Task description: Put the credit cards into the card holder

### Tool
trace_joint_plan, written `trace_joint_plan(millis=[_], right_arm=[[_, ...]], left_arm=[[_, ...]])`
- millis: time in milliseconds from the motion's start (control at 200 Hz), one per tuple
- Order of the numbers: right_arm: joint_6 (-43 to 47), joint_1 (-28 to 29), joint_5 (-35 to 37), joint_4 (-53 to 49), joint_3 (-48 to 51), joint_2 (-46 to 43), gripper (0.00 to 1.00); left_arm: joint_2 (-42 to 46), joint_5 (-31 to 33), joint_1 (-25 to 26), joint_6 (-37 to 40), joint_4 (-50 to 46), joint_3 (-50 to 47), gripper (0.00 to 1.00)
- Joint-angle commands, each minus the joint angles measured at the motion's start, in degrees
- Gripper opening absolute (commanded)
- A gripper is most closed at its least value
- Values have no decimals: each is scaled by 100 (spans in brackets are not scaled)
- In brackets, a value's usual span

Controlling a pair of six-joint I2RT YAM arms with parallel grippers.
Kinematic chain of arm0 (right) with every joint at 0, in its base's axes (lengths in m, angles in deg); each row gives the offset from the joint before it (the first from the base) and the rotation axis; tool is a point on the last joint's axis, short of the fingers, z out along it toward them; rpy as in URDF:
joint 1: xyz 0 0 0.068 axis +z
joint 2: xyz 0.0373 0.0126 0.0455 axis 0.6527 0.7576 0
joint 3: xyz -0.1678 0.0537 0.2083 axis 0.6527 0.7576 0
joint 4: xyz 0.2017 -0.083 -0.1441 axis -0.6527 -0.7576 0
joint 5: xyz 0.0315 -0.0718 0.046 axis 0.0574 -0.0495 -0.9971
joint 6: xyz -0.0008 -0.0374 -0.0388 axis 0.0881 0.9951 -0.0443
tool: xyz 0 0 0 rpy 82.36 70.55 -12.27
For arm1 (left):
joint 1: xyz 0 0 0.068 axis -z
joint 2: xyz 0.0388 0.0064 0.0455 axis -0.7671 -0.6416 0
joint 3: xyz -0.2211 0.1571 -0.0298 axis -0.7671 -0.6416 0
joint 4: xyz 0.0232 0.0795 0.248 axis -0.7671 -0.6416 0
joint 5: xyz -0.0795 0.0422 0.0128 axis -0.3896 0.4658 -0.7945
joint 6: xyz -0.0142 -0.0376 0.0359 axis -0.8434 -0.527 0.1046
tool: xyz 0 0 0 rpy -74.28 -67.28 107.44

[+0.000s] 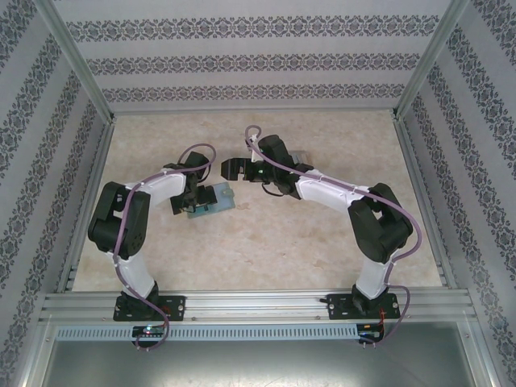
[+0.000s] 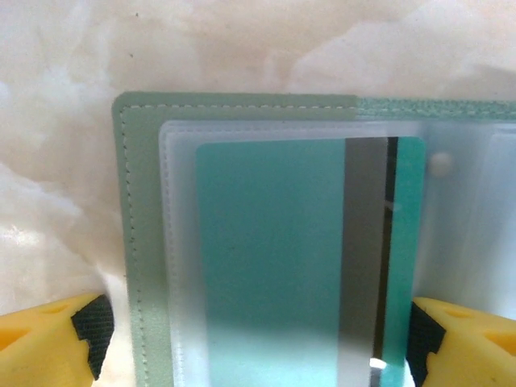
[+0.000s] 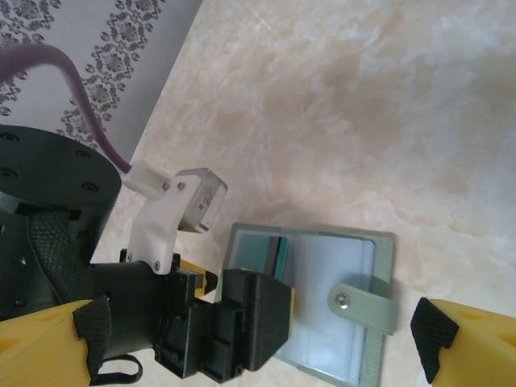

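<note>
The grey-green card holder (image 1: 213, 204) lies open on the table, its tab clasp (image 3: 363, 305) hanging off the right page. A teal credit card (image 2: 274, 258) with a dark stripe sits under a clear sleeve of the left page, inside the holder's stitched cover (image 2: 145, 201). My left gripper (image 2: 254, 343) is open and low over that page, one yellow fingertip (image 2: 56, 330) off its left edge and the other by the card's right edge. My right gripper (image 3: 258, 343) hovers open and empty above the holder and the left gripper (image 3: 242, 322). Yellow and orange cards are out of view.
The pale marbled tabletop (image 1: 282, 234) spreads around the holder, bounded by patterned walls and a metal frame (image 1: 258, 300) at the near edge. A small pale object (image 1: 300, 158) peeks out behind the right arm. Both arms reach towards the table's middle, their wrists close together.
</note>
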Motion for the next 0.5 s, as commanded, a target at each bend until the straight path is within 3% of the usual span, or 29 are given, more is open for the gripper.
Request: trace_joint_plan(millis=[0, 125, 225, 495], right_arm=[[-45, -98, -339, 224, 104, -166, 98], [-235, -222, -898, 510, 100, 65, 98], [-421, -291, -1197, 751, 119, 201, 98], [-405, -383, -1175, 631, 249, 138, 98]], left_arm=[[-132, 271, 71, -32, -519, 31, 87], [-67, 307, 146, 69, -625, 124, 76], [41, 512, 197, 70, -716, 153, 74], [313, 649, 199, 170, -633, -33, 64]])
